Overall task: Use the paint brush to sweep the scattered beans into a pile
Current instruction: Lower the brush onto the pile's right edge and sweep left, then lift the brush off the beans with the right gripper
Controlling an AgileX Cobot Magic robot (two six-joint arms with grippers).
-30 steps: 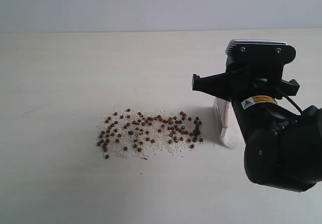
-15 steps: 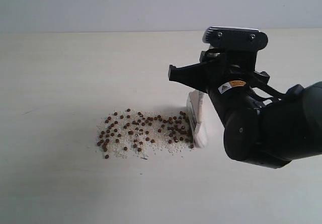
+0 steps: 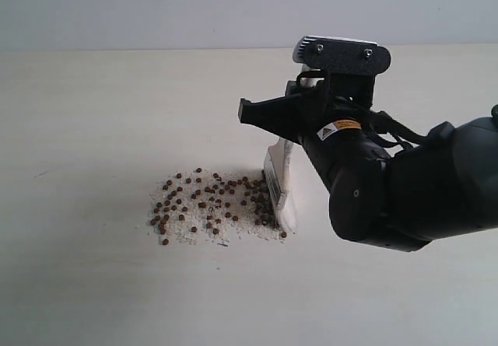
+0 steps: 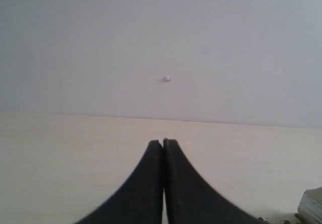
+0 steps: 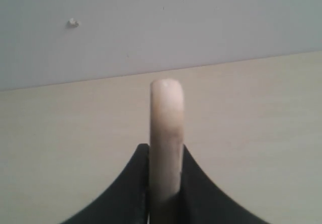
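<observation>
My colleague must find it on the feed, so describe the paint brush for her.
On the pale table, find the big black robot arm on the right. Beneath it, held in its gripper, the paint brush stands with bristles down at the edge of the scattered beans nearest that arm. It is the only whitish flat tool there.

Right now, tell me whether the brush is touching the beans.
Touching. The exterior view shows the brush with its bristles pressed into the right edge of the beans, no gap between them.
</observation>
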